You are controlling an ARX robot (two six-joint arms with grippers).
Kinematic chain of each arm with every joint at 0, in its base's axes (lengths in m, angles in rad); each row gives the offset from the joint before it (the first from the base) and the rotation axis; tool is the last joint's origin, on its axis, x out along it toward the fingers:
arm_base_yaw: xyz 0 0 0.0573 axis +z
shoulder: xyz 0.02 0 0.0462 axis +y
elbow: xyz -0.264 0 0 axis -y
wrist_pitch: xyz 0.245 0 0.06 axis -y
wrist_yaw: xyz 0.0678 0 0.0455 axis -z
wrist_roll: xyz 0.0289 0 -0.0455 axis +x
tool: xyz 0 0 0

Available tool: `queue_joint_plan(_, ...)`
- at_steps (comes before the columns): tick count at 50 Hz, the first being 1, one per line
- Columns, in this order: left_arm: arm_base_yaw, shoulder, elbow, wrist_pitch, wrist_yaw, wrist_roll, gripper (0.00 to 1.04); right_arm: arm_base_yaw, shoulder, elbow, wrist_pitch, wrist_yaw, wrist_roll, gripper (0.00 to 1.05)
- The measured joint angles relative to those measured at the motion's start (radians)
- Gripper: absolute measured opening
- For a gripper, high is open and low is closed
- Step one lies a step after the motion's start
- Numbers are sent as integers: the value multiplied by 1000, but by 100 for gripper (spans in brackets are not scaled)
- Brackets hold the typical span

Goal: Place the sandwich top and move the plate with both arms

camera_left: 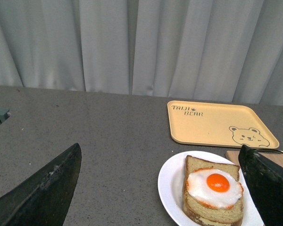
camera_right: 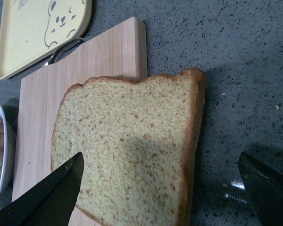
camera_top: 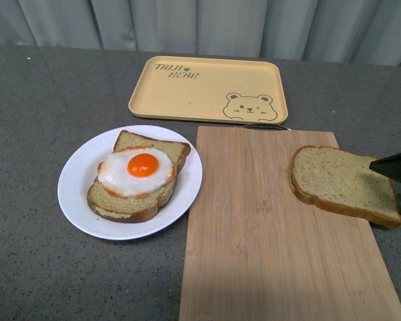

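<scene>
Right end effector hangs with its two dark fingers spread wide and nothing clamped between them. The sandwich top, a brown speckled slice with a darker crust, lies flat directly beneath it. One finger sits over the face of the bread, while the other is out past the crust, over the bare grey tabletop. So the crust edge falls in the gap between the fingers. Whether either finger touches the slice cannot be told.

In the front view only one dark fingertip of this end effector shows, at the outer end of the sandwich top. The slice rests on the wooden cutting board and overhangs the board's edge on the end effector's side.

Left end effector is likewise wide apart and empty, raised clear of the tabletop. The white plate lies ahead of and below it, closer to one finger than the other and touched by neither.

From the right end effector, the plate sits well apart, across the board and toward the robot's left. It carries stacked pale bread slices with a fried egg on top. A yellow tray with a bear drawing lies beyond both, farther from the end effectors.
</scene>
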Motion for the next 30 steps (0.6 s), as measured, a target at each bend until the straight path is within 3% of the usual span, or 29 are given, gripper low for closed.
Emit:
queue_joint_plan(8,0,0,0,0,0,0,98,26,45,54,-12,5,38,94)
queue_joint_plan(24,0,0,0,0,0,0,98,50,103,115,-36,64,98,46)
queue_joint_plan(30,0,0,0,0,0,0,98,44,103,114,-31,59,113,22)
